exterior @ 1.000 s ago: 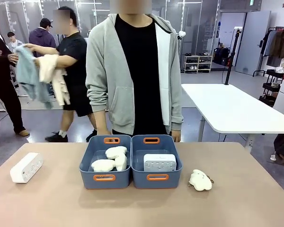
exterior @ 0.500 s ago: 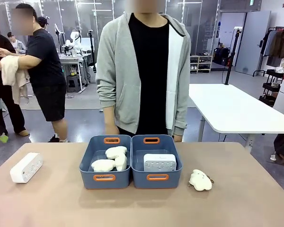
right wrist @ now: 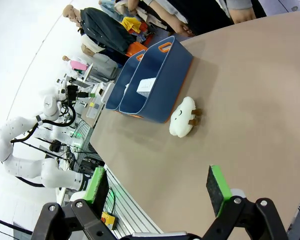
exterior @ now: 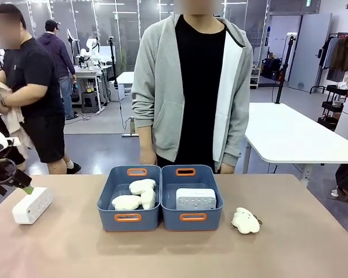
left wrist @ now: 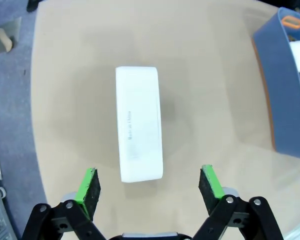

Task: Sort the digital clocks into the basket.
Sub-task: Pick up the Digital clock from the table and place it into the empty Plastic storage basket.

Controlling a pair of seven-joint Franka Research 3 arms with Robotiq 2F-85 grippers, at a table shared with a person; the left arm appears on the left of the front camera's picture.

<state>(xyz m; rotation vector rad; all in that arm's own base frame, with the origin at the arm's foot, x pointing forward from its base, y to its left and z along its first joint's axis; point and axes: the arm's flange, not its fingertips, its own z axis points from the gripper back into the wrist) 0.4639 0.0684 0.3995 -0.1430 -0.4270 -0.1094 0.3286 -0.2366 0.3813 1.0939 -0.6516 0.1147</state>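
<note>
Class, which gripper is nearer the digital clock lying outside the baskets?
Left. The left gripper hovers open above the digital clock; the right gripper hangs far off, beyond the plush toy.

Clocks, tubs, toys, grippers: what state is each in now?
Left clock: on table, not held.
Second clock: inside right tub.
Left tub: holding plush toys.
Loose plush toy: on table, right of tubs.
Left gripper: open, over left clock.
Right gripper: open, empty.
</note>
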